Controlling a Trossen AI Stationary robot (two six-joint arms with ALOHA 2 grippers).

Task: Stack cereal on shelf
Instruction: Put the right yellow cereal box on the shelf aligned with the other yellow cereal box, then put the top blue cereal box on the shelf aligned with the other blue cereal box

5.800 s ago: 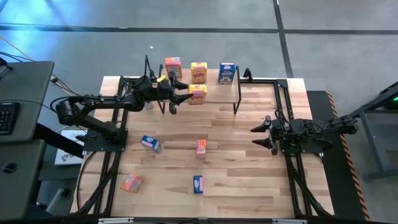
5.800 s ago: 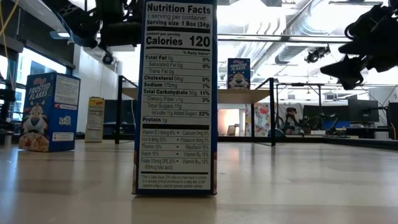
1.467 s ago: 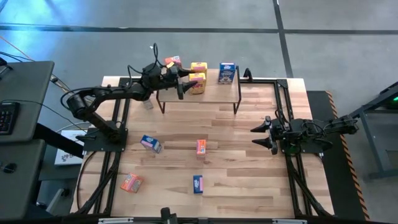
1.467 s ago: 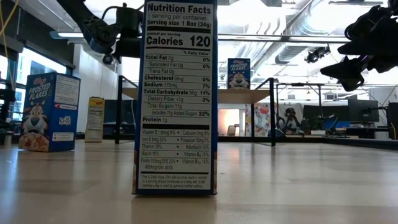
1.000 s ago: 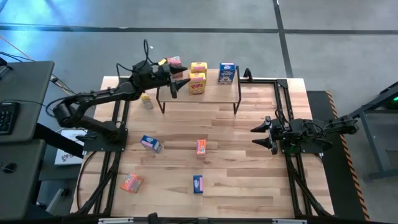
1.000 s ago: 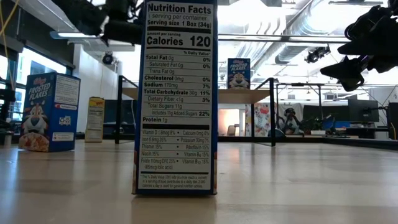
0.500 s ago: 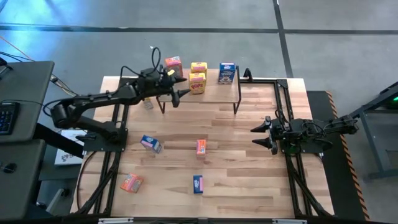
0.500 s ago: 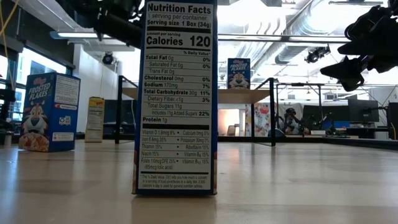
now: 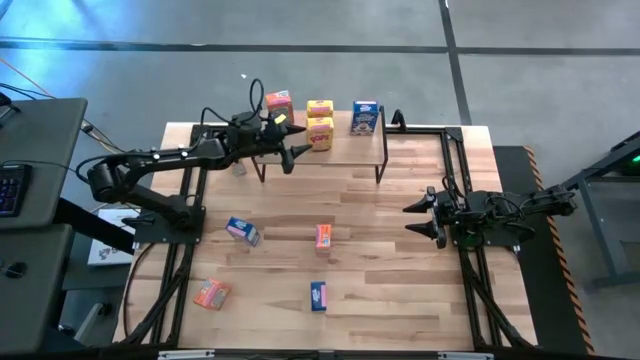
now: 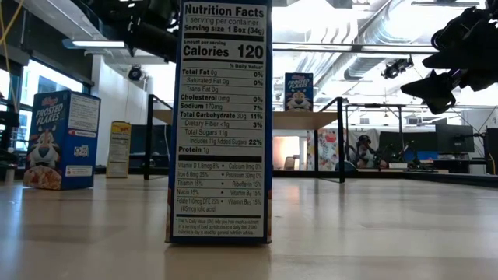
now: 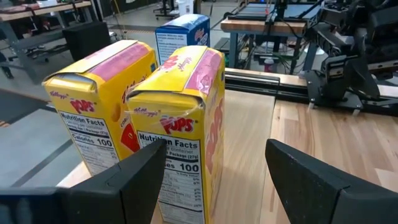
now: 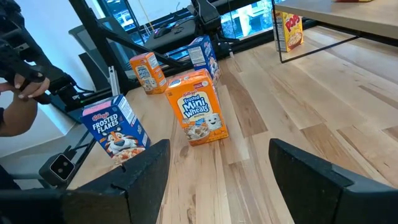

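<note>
Fingers of the left gripper now spread and empty, just off the shelf front at its 9 o'clock end; about six seconds ago they were clamped on a yellow box in front of the shelf, and by a second ago that box was already standing on the shelf with the fingers backing off. So second yellow box is placed, touching or just in front of the first yellow box, both upright; judged, this placement is done and the arm is pulling back for the next pick. Shelf now carries four boxes: orange-red box toward 9 o'clock, the yellow pair in the middle, blue box toward 3 o'clock. Five still on the table: a yellow one by the shelf's 9 o'clock leg, a blue one, an orange-red one near centre, another orange-red and a blue toward 6 o'clock. Right gripper waits at 3 o'clock, unmoved throughout, fingers apart and empty. Boxes are thin printed cardboard, rectangular, glossy faces, glued top flaps; front yellow box's top edge looks slightly crumpled. Shelf top is pale smooth wood on thin black metal legs; table is jointed wood planks.
</note>
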